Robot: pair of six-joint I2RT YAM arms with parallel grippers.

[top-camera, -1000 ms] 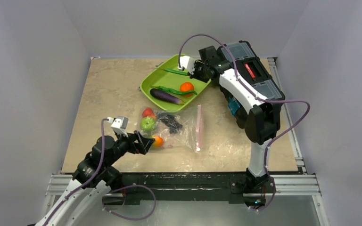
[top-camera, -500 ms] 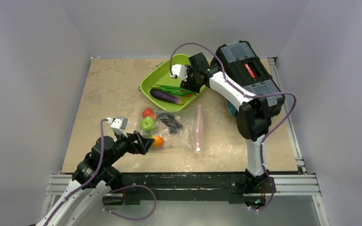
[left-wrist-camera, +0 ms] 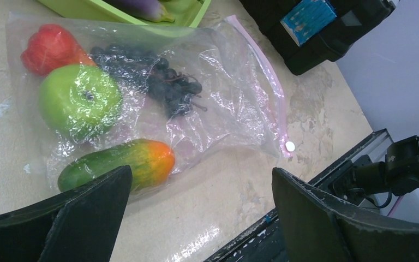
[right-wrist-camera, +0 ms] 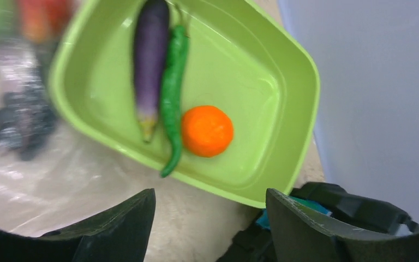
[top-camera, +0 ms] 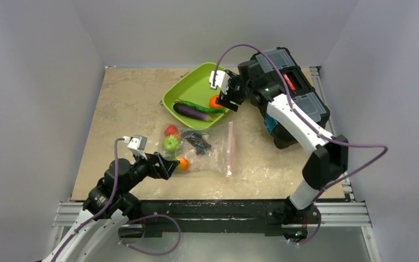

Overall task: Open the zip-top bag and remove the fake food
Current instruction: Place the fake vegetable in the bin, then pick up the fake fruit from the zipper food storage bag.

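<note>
Lying flat on the surface (top-camera: pixel 125 109), the zip-top bag (top-camera: pixel 210 153) keeps red pepper, green apple and grapes (top-camera: pixel 197 141) inside. Beyond it, the green tray (top-camera: pixel 177 90) carries fake food (top-camera: pixel 193 112) already out: eggplant (right-wrist-camera: pixel 150 49), pod (right-wrist-camera: pixel 172 98), orange (right-wrist-camera: pixel 207 131). Over that tray the right end effector (top-camera: pixel 228 102) has just parted its jaws, empty, likely a delivery; the left end effector (top-camera: pixel 166 164) gapes beside the bag.

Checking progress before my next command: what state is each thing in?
Zip-top bag: flat on table, four fake food pieces inside; mouth unclear.
Green tray: holds eggplant, green pod, orange.
Left gripper: open, empty, by bag.
Right gripper: open, empty, over tray.
Toolbox: lid shut.
</note>
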